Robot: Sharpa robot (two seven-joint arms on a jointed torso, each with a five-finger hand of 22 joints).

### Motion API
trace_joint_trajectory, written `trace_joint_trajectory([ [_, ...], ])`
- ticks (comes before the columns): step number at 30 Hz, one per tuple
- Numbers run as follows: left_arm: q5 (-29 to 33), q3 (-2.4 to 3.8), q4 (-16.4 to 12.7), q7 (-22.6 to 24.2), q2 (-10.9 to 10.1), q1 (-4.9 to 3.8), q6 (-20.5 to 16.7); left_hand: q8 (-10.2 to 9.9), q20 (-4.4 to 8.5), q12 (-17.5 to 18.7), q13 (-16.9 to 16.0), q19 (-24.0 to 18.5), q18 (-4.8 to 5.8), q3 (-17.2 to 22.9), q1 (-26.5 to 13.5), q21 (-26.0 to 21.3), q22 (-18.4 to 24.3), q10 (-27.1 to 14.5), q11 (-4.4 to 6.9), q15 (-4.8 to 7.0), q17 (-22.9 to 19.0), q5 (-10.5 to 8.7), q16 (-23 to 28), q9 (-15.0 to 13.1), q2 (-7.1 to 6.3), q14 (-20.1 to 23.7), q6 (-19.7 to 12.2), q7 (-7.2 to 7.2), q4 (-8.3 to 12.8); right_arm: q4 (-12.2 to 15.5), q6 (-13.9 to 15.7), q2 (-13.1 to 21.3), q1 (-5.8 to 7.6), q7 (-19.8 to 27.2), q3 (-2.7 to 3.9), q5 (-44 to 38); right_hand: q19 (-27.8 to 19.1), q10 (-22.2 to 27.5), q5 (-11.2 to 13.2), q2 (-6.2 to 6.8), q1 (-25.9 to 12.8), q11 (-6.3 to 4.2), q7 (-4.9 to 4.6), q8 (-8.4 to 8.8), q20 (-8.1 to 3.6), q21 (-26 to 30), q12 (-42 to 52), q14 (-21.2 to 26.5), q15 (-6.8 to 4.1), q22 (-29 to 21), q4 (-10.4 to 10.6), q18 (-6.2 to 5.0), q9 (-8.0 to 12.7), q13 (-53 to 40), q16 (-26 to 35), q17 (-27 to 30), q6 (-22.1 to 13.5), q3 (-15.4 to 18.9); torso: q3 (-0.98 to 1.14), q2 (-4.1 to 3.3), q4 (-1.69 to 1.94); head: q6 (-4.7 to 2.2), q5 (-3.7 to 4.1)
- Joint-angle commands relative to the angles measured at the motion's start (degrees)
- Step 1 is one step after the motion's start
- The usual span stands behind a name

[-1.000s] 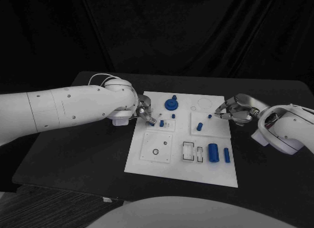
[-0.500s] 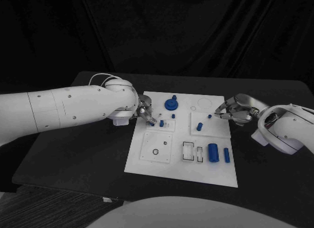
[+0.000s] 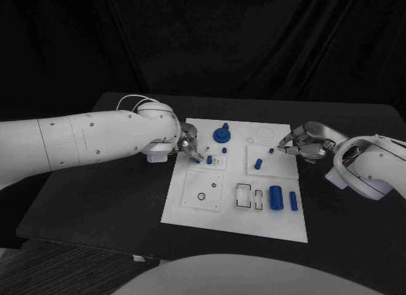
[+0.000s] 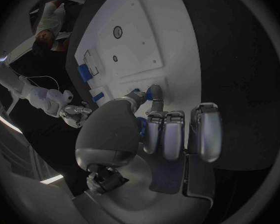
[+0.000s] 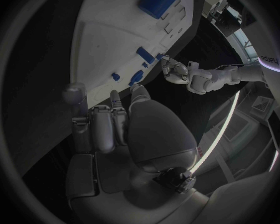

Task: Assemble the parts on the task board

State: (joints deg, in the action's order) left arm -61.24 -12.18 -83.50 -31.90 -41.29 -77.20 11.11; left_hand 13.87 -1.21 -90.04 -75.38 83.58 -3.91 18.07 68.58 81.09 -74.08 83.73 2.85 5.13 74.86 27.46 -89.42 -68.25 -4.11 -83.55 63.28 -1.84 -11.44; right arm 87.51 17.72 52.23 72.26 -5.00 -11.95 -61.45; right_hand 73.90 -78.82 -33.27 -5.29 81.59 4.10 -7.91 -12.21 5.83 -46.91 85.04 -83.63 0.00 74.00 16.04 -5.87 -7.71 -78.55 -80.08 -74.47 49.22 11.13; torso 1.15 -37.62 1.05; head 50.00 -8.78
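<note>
**Inspector:** Hands first.

**Assistant:** The left hand (image 3: 189,147) sits at the task board's (image 3: 212,209) left edge, about ten o'clock from the board's centre. In its wrist view the fingers (image 4: 175,134) are curled side by side, and the thumb and one fingertip come together right at a small blue part (image 4: 156,92) by the board. I cannot tell whether they actually pinch it or only touch it. The right hand (image 3: 302,145) hangs at the board's right edge, about two o'clock. Its fingers (image 5: 105,124) are curled in, with nothing visible between them. A small blue peg (image 3: 270,150) stands just beside its fingertips; contact cannot be judged.

**Inspector:** Count of parts?

**Assistant:** In the head view: one round knobbed piece (image 3: 221,134) at twelve o'clock, one large cylinder (image 3: 275,196) and one slim pin (image 3: 293,201) lying side by side at four o'clock, one short peg (image 3: 258,163) on the right square plate, the peg by the right hand, and a few small pieces near the left fingertips, too small to count surely. There is one board, on the black table (image 3: 106,203).

**Inspector:** Arm pose?

**Assistant:** The left arm (image 3: 79,142) comes in level from nine o'clock, wrist bent toward the board. The right arm (image 3: 371,169) enters from four o'clock, elbow folded, hand pointing toward the board.
</note>
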Motion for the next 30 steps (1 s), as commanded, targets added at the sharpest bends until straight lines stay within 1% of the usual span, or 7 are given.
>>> trace_joint_trajectory([
  [1,0.1,0.03,-0.1,1.2,0.2,-0.09,1.1,0.8,0.50,0.0,-14.6,2.6,1.92,7.2,1.7,0.1,-13.3,6.3,0.43,0.66,15.1,-0.57,-0.6,-3.9,-2.02,-6.4,0.5,1.57,2.5,0.0,-0.2,0.0,-0.17,-0.9,0.03,-0.3,-0.3,-0.4,-0.8,-1.13,2.3,-0.56,-0.23,-0.07,0.07,0.7,-1.5,-0.1,-0.19,5.5,0.3,-2.00,0.6,-3.0,0.9,-5.4,-0.4,-2.0,0.02,-0.01,-0.01,0.00,-0.07],
  [2,0.1,0.03,-0.1,1.2,0.2,-0.09,1.1,0.8,0.50,0.0,-14.6,2.6,1.92,7.2,1.7,0.1,-13.3,6.3,0.43,0.66,15.1,-0.57,-0.6,-3.9,-2.02,-6.4,0.5,1.57,2.5,0.0,-0.2,-0.1,-0.17,-0.9,0.03,-0.3,-0.3,-0.4,-0.8,-1.13,2.3,-0.56,-0.23,-0.07,0.07,0.7,-1.5,-0.1,-0.19,5.5,0.3,-2.00,0.6,-3.0,0.9,-5.4,-0.4,-2.0,0.02,-0.01,-0.01,0.00,-0.07],
  [9,0.1,0.03,0.2,1.1,0.4,-0.09,0.7,0.9,0.42,0.0,-14.6,2.6,1.91,6.7,-2.0,0.0,-13.3,6.3,0.34,0.57,15.1,-6.27,-0.6,-4.0,-1.23,-6.4,0.5,1.55,1.1,0.0,-0.3,0.0,-0.18,-0.9,0.03,-0.3,-0.3,-0.4,-0.8,-1.14,2.3,-0.59,-0.21,-0.02,0.07,0.8,-1.5,-0.1,-0.22,5.5,0.3,-2.01,0.6,-3.1,0.8,-5.4,-0.5,-2.1,0.01,-0.01,0.01,0.00,-0.12],
  [10,0.1,0.03,0.3,1.1,0.4,-0.09,0.7,0.8,0.40,0.0,-14.6,2.6,1.89,6.2,-2.8,-0.1,-13.2,6.3,0.33,0.55,15.1,-8.59,-0.6,-4.0,-0.96,-6.4,0.4,1.56,0.7,0.0,-0.3,0.0,-0.18,-0.9,0.03,-0.3,-0.3,-0.4,-0.8,-1.14,2.3,-0.59,-0.21,-0.02,0.07,0.8,-1.5,-0.1,-0.22,5.5,0.3,-2.01,0.6,-3.1,0.8,-5.4,-0.5,-2.1,0.03,-0.01,0.02,0.00,-0.08],
  [13,0.1,0.03,0.3,1.0,0.5,-0.09,0.6,0.4,0.31,0.0,-14.6,2.5,1.87,4.5,-4.7,-0.2,-13.2,6.3,0.19,0.44,15.1,-12.35,-0.6,-3.6,-0.43,-6.4,0.3,1.37,-0.8,0.0,-0.3,0.0,-0.19,-0.9,0.03,-0.3,-0.3,-0.4,-0.8,-1.14,2.3,-0.59,-0.21,-0.02,0.07,0.8,-1.5,-0.1,-0.22,5.5,0.3,-2.01,0.6,-3.1,0.8,-5.4,-0.5,-2.1,0.02,0.00,0.02,0.00,-0.05],
  [24,0.1,0.03,0.4,0.5,0.5,-0.09,0.5,-1.5,-0.19,0.0,-14.6,2.5,1.86,-0.7,-8.2,-0.3,-13.2,6.3,-0.58,-0.14,15.1,-16.79,-0.6,-2.2,1.04,-6.4,-1.4,0.40,-4.7,0.0,-0.3,0.1,-0.19,-1.0,0.03,-0.3,-0.3,-0.3,-0.8,-1.17,2.4,-0.60,-0.20,-0.01,0.07,0.9,-1.5,-0.1,-0.23,5.5,0.3,-2.03,0.6,-3.0,0.9,-5.4,-0.5,-2.2,0.01,0.00,-0.02,0.00,-0.05],
  [30,0.1,0.03,0.4,0.3,0.5,-0.08,0.6,-1.8,-0.37,0.0,-14.6,2.5,1.87,-2.1,-9.1,-0.3,-13.2,6.3,-0.85,-0.37,15.1,-17.62,-0.6,-2.1,1.54,-6.4,-2.2,0.07,-5.1,0.0,-0.4,0.1,-0.19,-1.0,0.03,-0.3,-0.3,-0.3,-0.8,-1.17,2.4,-0.60,-0.20,-0.01,0.07,0.9,-1.5,-0.1,-0.23,5.5,0.3,-2.03,0.6,-3.0,0.9,-5.4,-0.5,-2.2,0.00,0.01,-0.02,0.00,-0.12],
])
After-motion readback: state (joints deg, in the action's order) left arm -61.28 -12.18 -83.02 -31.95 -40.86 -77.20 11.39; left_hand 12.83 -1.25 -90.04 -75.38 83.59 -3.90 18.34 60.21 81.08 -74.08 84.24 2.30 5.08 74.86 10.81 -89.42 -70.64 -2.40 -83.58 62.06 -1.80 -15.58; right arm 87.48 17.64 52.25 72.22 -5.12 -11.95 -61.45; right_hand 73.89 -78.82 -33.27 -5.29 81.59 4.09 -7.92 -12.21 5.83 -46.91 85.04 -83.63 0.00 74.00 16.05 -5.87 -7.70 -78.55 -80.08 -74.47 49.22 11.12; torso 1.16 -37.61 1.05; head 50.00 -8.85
